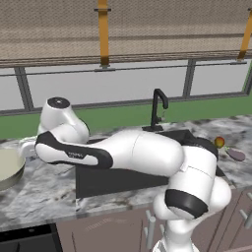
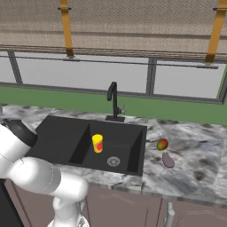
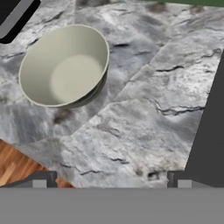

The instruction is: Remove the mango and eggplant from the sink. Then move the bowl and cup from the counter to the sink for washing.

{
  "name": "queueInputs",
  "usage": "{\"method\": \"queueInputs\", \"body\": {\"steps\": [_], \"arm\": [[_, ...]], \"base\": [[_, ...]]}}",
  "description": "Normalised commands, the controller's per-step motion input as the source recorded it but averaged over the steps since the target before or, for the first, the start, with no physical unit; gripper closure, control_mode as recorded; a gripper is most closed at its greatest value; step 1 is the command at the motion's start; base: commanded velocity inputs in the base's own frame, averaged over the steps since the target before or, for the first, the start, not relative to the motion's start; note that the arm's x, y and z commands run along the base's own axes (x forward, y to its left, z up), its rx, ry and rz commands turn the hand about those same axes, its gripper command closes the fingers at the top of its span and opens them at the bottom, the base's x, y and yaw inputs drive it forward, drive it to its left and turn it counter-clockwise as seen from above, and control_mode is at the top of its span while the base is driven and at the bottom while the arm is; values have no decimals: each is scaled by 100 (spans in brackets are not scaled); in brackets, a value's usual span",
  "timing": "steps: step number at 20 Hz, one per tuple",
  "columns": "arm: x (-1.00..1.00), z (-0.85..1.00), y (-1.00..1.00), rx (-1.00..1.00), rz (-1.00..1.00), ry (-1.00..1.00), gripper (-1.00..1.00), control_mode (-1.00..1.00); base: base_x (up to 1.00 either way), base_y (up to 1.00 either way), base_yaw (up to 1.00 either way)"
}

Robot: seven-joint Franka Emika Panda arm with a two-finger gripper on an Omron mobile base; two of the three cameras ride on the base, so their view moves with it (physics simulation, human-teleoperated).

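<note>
The pale greenish bowl stands upright on the marbled counter, up and to the left of my gripper. The gripper hovers over bare counter, open, with nothing between its fingertips. In the left base view the bowl sits at the far left edge, where my arm reaches. The yellow cup stands inside the dark sink, near the drain. The mango and the eggplant lie on the counter just right of the sink, also visible as mango and eggplant.
A black curved faucet rises behind the sink. The sink's dark edge runs down the right of the hand view. A black object lies beyond the bowl. The counter's front edge and wood floor show at lower left.
</note>
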Motion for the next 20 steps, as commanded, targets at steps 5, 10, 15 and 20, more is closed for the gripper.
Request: {"method": "queueInputs", "body": {"steps": [5, 10, 15, 20], "arm": [[8, -23, 18, 0, 0, 0, -100, -100], [15, -19, 8, 1, 0, 0, -100, -100], [16, -16, 11, 1, 0, 0, -100, -100], [14, -15, 28, 0, 0, 0, -100, -100]], "base": [[0, 0, 0], [0, 0, 0], [0, 0, 0], [0, 0, 0]]}}
